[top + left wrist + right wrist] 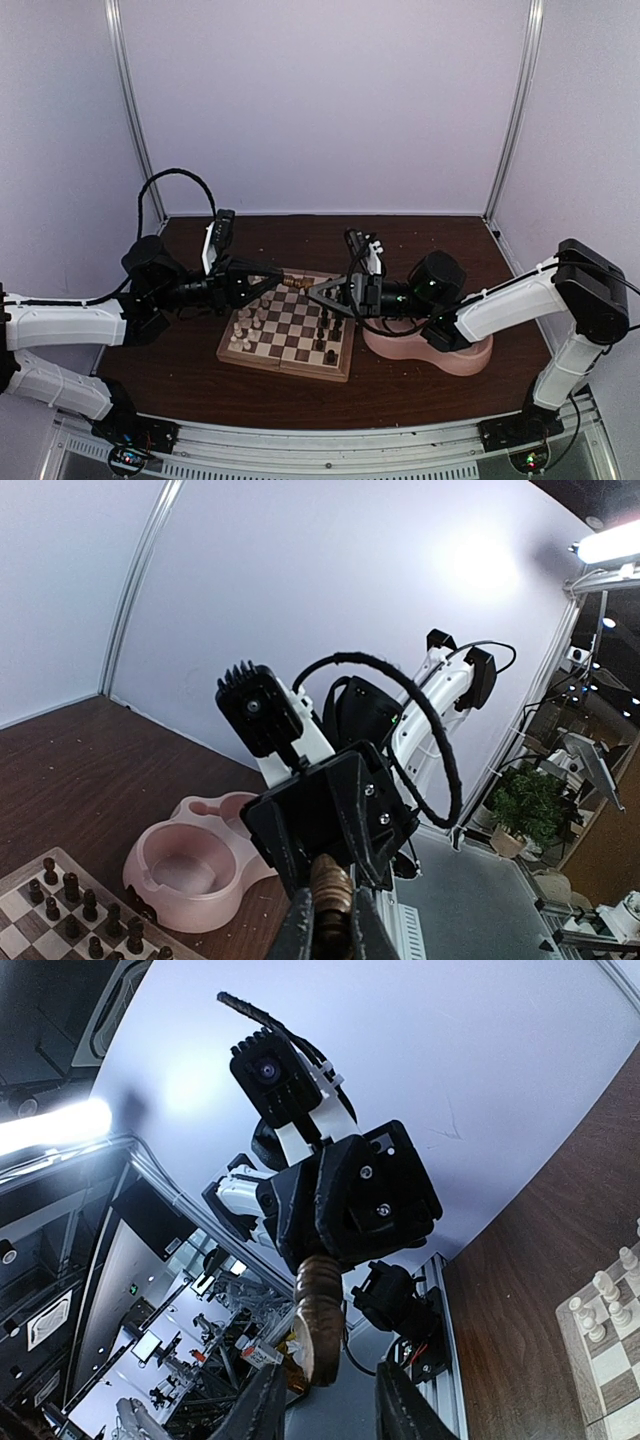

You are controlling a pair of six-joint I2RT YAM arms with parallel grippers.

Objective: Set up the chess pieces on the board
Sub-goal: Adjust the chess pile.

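Two arms: meet nose to nose above the far edge of the board (280,364).
Left gripper (281,278): pressed tight on the held chess piece (318,1330), a turned, ringed figure of brown wood.
Right gripper (318,290): fingers spread, one on either side of that piece, not visibly touching it.
Board surface: square, checkered in light and dark wood, tan rim, flat on the table (420,400).
Chess pieces: cream ones (245,325) on the board's left part, dark ones (328,330) on its right.
Pink double bowl (470,358): smooth, rounded, just right of the board.
Table top: dark wood grain.
Room: plain white walls (320,100), metal corner posts (515,110).
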